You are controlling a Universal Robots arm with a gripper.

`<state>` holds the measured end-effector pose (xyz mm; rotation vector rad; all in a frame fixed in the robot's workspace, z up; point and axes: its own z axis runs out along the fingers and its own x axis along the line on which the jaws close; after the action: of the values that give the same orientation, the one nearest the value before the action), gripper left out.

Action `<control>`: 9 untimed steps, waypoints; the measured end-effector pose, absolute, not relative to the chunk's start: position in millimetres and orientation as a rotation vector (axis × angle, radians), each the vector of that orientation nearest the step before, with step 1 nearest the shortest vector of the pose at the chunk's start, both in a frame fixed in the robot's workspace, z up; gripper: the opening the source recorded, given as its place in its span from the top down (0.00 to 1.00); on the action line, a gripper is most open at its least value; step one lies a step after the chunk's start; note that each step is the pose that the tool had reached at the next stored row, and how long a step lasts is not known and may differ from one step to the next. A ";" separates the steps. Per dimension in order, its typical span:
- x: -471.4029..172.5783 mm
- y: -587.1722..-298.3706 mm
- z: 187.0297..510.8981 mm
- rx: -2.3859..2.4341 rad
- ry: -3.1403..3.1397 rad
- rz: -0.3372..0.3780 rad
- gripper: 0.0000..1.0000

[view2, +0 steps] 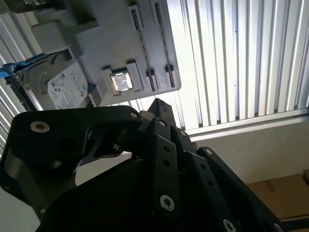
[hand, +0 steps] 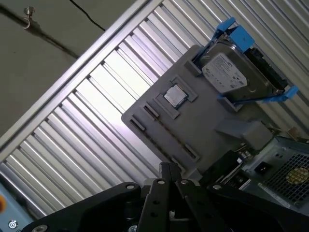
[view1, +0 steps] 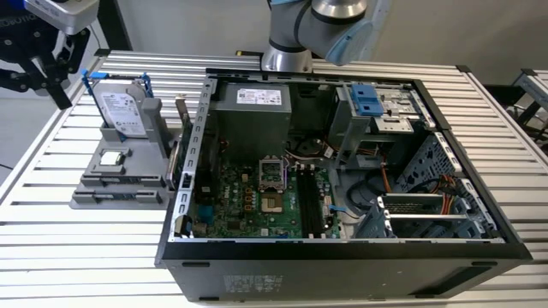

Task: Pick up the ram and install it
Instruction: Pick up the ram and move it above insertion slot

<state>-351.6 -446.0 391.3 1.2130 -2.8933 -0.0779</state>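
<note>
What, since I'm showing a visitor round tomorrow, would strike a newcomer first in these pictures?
The open computer case fills the middle of the exterior view, its green motherboard bare. At the exterior view's left, a grey holder carries a hard drive in a blue bracket and a small silver processor chip. In the first wrist view the black pincer, shut, points toward that holder.

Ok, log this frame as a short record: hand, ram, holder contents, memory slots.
hand: raised, at the exterior view's left of the grey holder
ram: the two thin dark sticks in the holder's long front slots, untouched
holder contents: hard drive, processor chip, two ram sticks
memory slots: look empty
</note>
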 end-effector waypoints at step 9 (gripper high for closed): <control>-351.6 -446.0 391.3 1.360 -2.830 -0.065 1.00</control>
<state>-351.6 -446.0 391.3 1.3596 -2.8302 -0.0648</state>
